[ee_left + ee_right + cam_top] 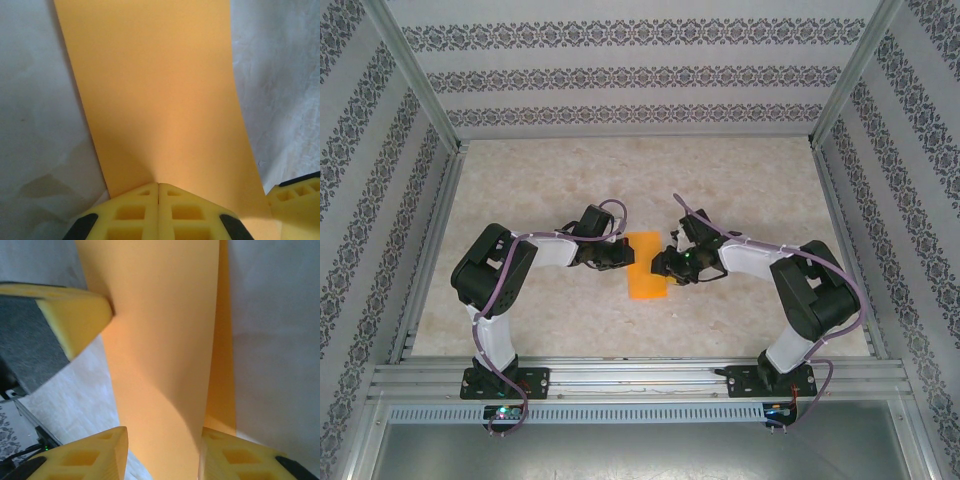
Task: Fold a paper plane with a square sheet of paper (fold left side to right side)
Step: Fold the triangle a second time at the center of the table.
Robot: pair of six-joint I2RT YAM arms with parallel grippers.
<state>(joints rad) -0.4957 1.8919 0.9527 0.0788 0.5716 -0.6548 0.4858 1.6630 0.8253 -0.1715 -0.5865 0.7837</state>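
- Where the overhead camera looks down, the table [750, 190] is a pale mottled surface with patterned walls [620, 70] on three sides.
- The left arm [500, 270] and right arm [800, 290] both bend in toward the table's middle, their wrists facing each other.
- The square sheet of paper [646, 268] lies on the table between the two wrists. From above it reads as a narrow orange strip, taller than wide, with a brighter lower end.
- The right wrist camera adds what the overhead one cannot: there are two layers. The upper one bows up off the table, and the lower one lies flat and shows as a thin band along the right side.
- The left wrist camera shows the paper as one smooth orange sheet running away from the fingers, and no layers can be told apart there.
- The left gripper [158, 186] has its yellow fingers pressed together with no gap at the seam, and its tips meet the paper's near edge. Whether a layer is nipped between them cannot be told.
- The right gripper [162, 437] has its fingers apart, one on each side of the bowed layer.
- In the right wrist view, one of the left arm's fingers [75, 315] touches the paper's left edge, where the sheet dents slightly.
- In the left wrist view, one of the right arm's fingers [295, 197] sits at the lower right, just beside the paper's corner.
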